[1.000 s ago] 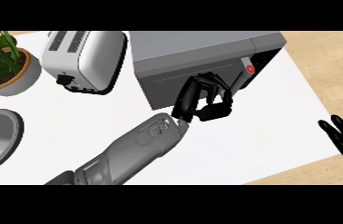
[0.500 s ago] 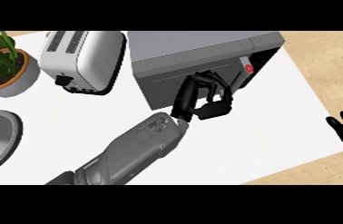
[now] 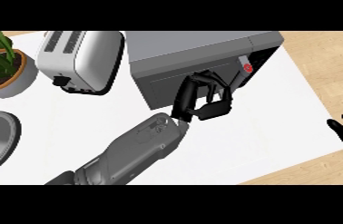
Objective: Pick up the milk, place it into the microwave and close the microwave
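Grey forearm point(image 3: 137, 150) entering from lower edge, angled up-right over white counter point(image 3: 268, 128). Right hand point(image 3: 335, 128) barely showing at right edge; finger state cannot be told. Left hand point(image 3: 204, 98) at front of microwave point(image 3: 194, 60), fingers curled against door point(image 3: 164, 89), nothing seen in grasp. Door appears shut. Milk not visible anywhere. Beyond, left: toaster point(image 3: 80, 60), then potted plant point(image 3: 13, 66) at far-left edge.
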